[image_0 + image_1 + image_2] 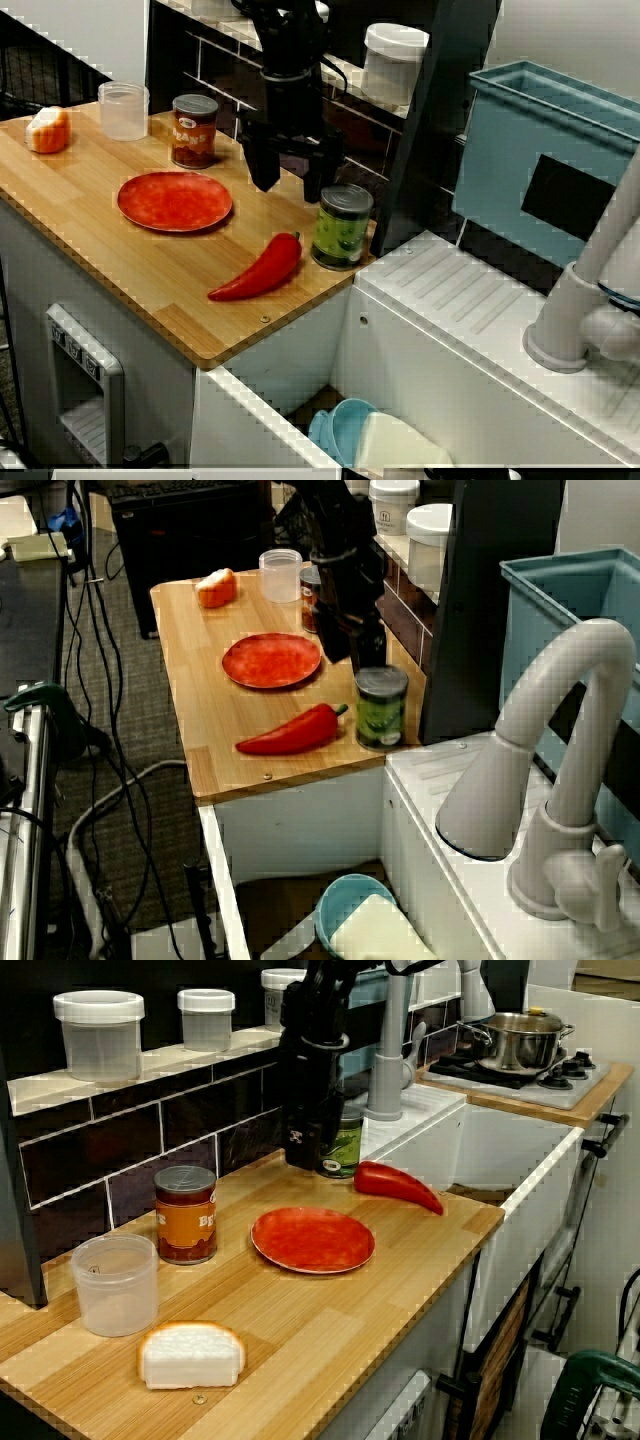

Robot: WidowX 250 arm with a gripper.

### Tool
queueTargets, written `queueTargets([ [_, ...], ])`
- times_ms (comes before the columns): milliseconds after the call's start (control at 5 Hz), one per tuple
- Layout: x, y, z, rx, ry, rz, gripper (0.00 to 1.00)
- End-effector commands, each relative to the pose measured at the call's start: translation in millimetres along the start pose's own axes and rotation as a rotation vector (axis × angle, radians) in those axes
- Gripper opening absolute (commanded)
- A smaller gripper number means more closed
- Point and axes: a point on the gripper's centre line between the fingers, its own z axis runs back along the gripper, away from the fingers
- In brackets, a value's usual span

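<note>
black gripper (pixel 289 190) hanging low over the wooden counter (pixel 120 255), jaws spread pretty wide with nothing in them, green can (pixel 342 228) standing upright just beside it, red pepper (pixel 258 270) in front, red plate (pixel 174 200) nearby

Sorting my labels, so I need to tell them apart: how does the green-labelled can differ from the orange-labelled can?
The green-labelled can has a green label; the orange-labelled can a reddish-orange one. The green-labelled can stands by the red pepper, right beside the open gripper; the orange-labelled can stands beside the clear cup, farther from the gripper. Both stand upright on the wooden counter.
</note>
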Motion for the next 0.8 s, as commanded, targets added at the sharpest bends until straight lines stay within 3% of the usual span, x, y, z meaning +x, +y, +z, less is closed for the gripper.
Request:
queueTargets([
  [0, -33.9, -11.8, 31.7, -0.042, 0.006, -0.04, 1.0],
  [200, -47.8, -17.7, 32.9, -0.046, 0.012, -0.063, 1.0],
  [600, -48.1, -9.7, 41.9, -0.063, 0.008, -0.042, 1.0],
])
